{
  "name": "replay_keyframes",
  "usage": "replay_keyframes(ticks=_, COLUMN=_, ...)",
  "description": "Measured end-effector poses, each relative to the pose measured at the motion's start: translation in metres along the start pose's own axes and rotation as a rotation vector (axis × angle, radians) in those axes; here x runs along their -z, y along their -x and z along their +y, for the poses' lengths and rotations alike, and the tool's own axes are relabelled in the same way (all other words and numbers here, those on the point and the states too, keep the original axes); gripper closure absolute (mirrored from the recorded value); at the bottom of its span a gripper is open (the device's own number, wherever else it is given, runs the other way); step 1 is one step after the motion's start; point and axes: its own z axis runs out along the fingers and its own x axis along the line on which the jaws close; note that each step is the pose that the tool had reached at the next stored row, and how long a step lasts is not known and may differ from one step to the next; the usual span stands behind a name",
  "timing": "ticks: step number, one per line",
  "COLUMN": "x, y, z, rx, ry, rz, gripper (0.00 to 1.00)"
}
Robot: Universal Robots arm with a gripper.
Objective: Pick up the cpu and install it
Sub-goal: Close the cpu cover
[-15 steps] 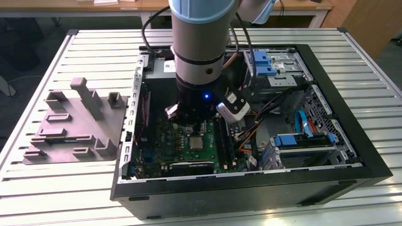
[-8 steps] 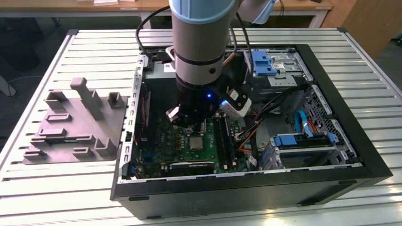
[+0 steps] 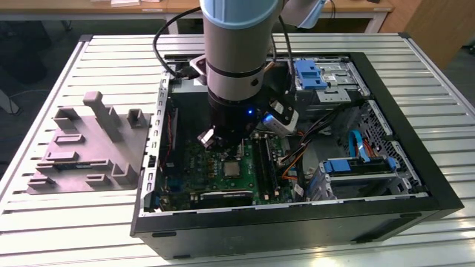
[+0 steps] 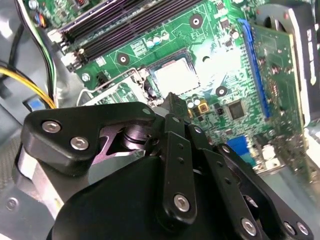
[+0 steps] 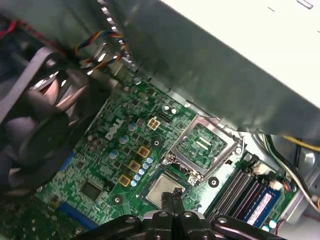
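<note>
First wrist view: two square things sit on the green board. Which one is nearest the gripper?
The cpu, the solid silvery square right by the gripper; the other is an open metal frame.

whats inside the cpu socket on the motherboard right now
The cpu lies flat in the socket, its silvery top showing, with the load plate open beside it. The gripper covers part of one edge; whatever is under the cpu is hidden.

A robotics workshop: an open black metal computer case [image 3: 297, 231] lies on a ribbed aluminium worktable [image 3: 74, 222], with pale wooden desks [image 3: 178, 8] at twelve o'clock.
</note>
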Motion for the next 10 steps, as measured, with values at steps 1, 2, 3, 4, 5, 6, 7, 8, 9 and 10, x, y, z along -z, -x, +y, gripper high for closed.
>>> replay_keyframes(ticks=1, x=-0.0001, y=0.0000, z=0.0000, rx=0.018, ry=-0.0001, rz=0.0005, gripper=0.89)
replay_keyframes(ticks=2, x=-0.0002, y=0.0000, z=0.0000, rx=0.036, ry=-0.0003, rz=0.0009, gripper=0.89)
replay_keyframes(ticks=3, x=-0.0003, y=0.0000, z=0.0000, rx=0.054, ry=-0.0005, rz=0.0013, gripper=0.89)
replay_keyframes(ticks=4, x=-0.0004, y=0.0000, z=0.0000, rx=0.072, ry=-0.0006, rz=0.0017, gripper=0.89)
replay_keyframes(ticks=5, x=-0.0004, y=0.0000, z=0.0000, rx=0.090, ry=-0.0008, rz=0.0022, gripper=0.89)
replay_keyframes(ticks=6, x=-0.0006, y=0.0000, z=0.0000, rx=0.108, ry=-0.0009, rz=0.0026, gripper=0.89)
replay_keyframes(ticks=7, x=-0.0008, y=0.0000, z=0.0000, rx=0.128, ry=-0.0010, rz=0.0030, gripper=0.89)
replay_keyframes(ticks=8, x=-0.0010, y=0.0000, z=0.0000, rx=0.145, ry=-0.0012, rz=0.0034, gripper=0.89)
replay_keyframes(ticks=9, x=-0.0011, y=0.0000, z=0.0000, rx=0.164, ry=-0.0013, rz=0.0039, gripper=0.89)
replay_keyframes(ticks=10, x=-0.0013, y=0.0000, z=0.0000, rx=0.181, ry=-0.0015, rz=0.0043, gripper=0.89)
